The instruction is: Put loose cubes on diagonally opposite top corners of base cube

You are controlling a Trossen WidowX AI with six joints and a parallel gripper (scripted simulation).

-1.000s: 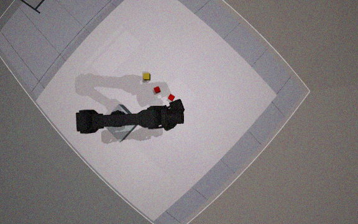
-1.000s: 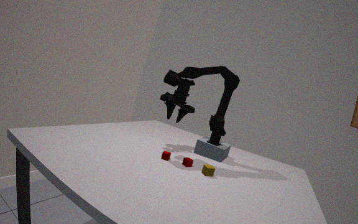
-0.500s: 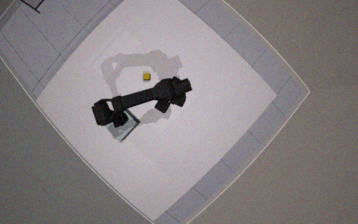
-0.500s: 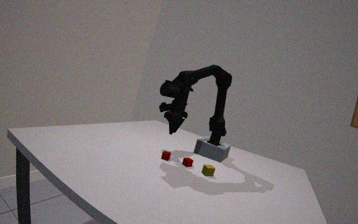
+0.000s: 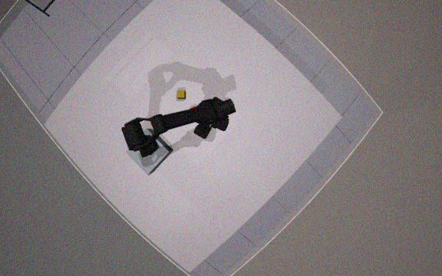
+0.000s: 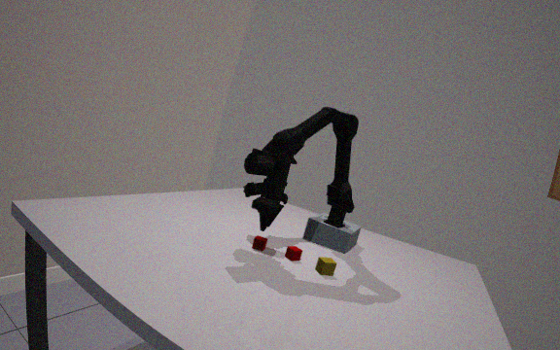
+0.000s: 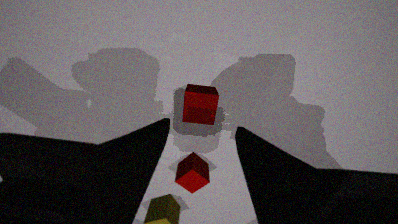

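The yellow base cube (image 5: 181, 93) (image 6: 326, 266) (image 7: 164, 209) sits flat on the table. One red cube (image 6: 294, 253) (image 7: 192, 173) lies beside it with a gap; in the top view only a sliver of this cube (image 5: 192, 107) shows past the arm. The other red cube (image 6: 260, 243) (image 7: 200, 105) lies farthest from the yellow cube and is hidden under the arm in the top view. My gripper (image 6: 263, 228) (image 7: 203, 127) is open and empty, pointing down above this farthest red cube. In the wrist view that cube shows just beyond the fingertips, between their lines. Neither red cube is on the yellow cube.
The arm stands on a grey mounting block (image 5: 149, 169) (image 6: 331, 237) near one table edge. The three cubes form a loose row on the white table (image 5: 267, 126) (image 6: 129, 228), with gaps between them. The arm's shadow falls around the cubes.
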